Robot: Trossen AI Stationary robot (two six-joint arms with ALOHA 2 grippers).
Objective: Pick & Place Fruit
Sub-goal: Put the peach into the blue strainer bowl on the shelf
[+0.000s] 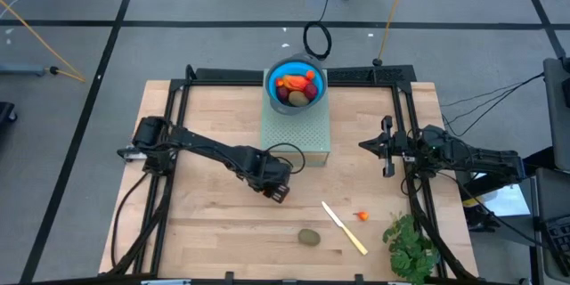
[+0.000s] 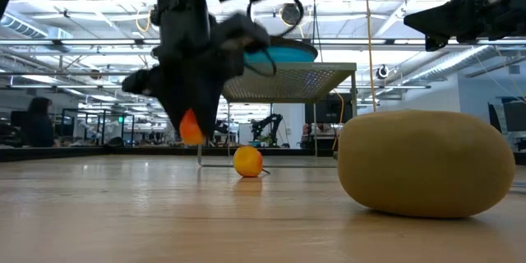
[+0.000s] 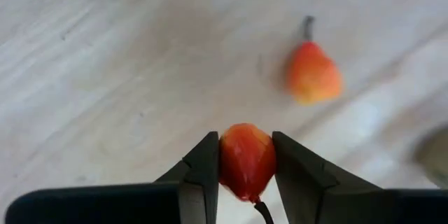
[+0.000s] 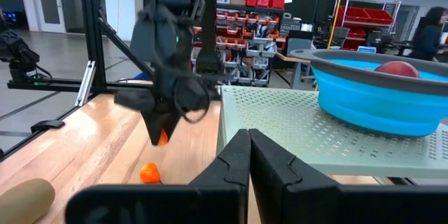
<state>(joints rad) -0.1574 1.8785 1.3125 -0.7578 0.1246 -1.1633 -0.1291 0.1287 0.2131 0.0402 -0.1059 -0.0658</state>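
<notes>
I count two arms. My left gripper (image 3: 245, 182) is raised over the table (image 1: 205, 223) near its middle, fingers clamped on one small orange-red fruit piece (image 3: 246, 161); in the low view that piece (image 2: 190, 127) hangs clear of the wood. My right gripper (image 4: 246, 155) waits at the table's right edge, fingers pressed together, holding nothing.

Loose on the table I count two task pieces: one small orange-red bit (image 1: 362, 216) right of the cream knife (image 1: 344, 228), and one brown-green oval (image 1: 309, 237) near the front edge. One blue bowl (image 1: 297, 85) sits on one perforated stand (image 1: 296, 129) at the back, holding several fruit pieces; I cannot tell their exact number. One green leafy bunch (image 1: 411, 245) lies at front right.
</notes>
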